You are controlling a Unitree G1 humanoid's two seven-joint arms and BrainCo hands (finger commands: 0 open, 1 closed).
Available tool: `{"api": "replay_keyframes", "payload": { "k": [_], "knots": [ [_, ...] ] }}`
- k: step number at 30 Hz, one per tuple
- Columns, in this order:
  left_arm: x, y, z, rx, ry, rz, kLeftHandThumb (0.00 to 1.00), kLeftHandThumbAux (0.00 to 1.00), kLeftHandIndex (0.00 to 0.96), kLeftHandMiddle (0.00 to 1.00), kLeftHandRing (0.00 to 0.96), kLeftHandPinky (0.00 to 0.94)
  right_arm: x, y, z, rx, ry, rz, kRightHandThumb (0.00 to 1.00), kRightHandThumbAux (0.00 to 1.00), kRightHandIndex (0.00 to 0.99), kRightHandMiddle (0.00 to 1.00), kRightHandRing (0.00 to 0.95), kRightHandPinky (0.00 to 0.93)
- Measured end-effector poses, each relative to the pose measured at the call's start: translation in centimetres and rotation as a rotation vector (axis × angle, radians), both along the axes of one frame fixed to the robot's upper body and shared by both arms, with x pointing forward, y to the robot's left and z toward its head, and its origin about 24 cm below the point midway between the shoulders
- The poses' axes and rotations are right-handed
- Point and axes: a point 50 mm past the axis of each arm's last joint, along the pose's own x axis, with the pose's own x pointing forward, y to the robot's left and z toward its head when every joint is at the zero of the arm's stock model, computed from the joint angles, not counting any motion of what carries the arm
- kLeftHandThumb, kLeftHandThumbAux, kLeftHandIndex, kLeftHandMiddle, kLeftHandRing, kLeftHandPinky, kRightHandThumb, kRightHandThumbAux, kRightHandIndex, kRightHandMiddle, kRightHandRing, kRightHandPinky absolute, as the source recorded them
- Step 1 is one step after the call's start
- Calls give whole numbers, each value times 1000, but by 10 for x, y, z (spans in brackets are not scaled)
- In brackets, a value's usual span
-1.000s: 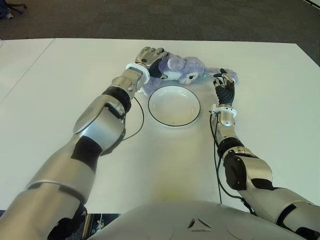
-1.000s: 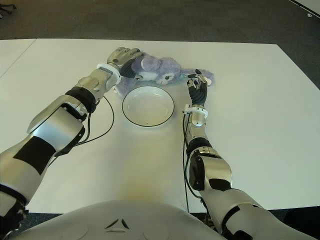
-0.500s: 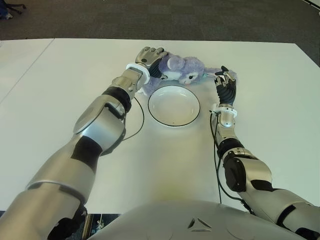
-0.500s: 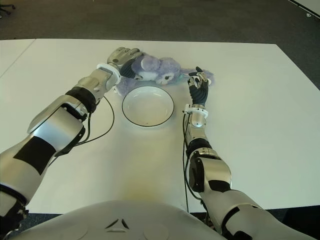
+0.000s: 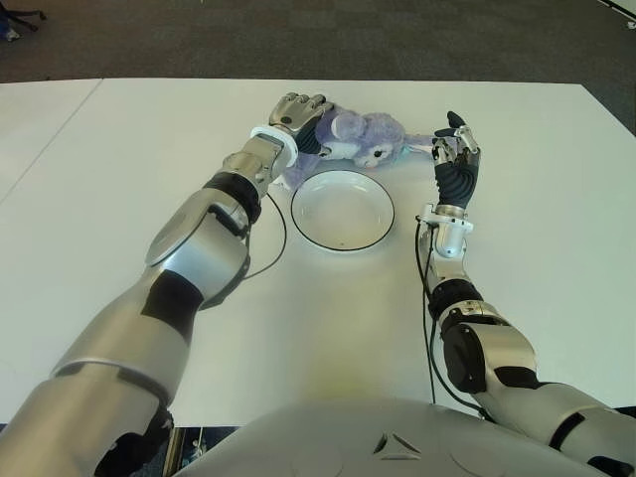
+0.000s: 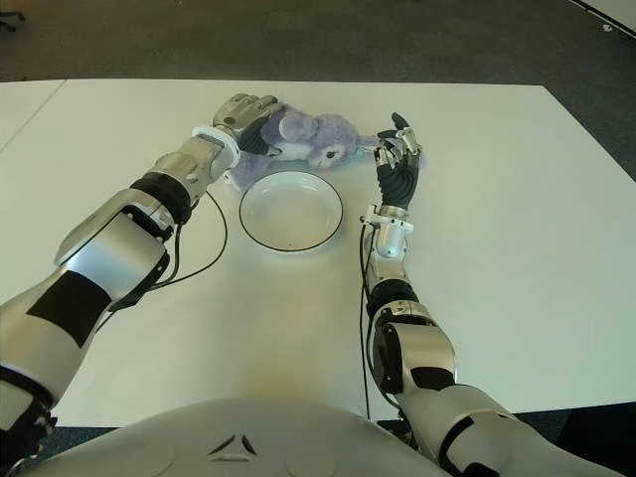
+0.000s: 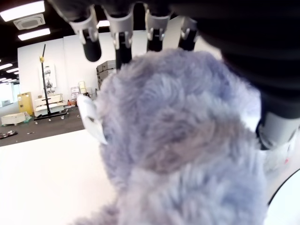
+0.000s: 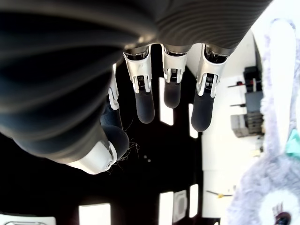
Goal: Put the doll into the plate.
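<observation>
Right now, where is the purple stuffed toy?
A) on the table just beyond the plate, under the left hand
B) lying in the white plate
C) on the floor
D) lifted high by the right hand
A: the purple plush doll lies on the table behind the empty plate, with the left hand open over one end.

The left hand (image 5: 301,111) is open over the doll (image 5: 360,138), its palm filled with fur. Just on its wrist side lies the plate (image 5: 341,210), nearly touching the doll. The right hand (image 5: 455,151), fingers relaxed, stands beside the doll's other end, seemingly just clear. Outward of either hand the table (image 5: 537,209) lies bare.
</observation>
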Motion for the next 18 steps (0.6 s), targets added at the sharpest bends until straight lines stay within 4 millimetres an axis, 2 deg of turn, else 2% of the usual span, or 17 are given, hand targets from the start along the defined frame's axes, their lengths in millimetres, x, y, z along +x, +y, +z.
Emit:
{"api": "replay_keyframes", "payload": {
  "k": [10,13,14,18],
  "knots": [
    [0,0,0,1,0,0,249,523,0,0,0,16,-7,7,10,-33,-118,56,698,717,427,178,61,41],
    [0,0,0,1,0,0,244,527,0,0,0,17,-9,8,12,-43,-140,71,699,717,427,174,55,45],
    [0,-1,0,1,-1,1,246,536,3,0,0,35,-10,8,13,-47,-147,75,702,716,428,173,61,79],
    [0,0,0,2,-2,5,239,546,11,0,0,46,-12,9,15,-61,-175,94,704,715,428,175,71,109]
  ]
}}
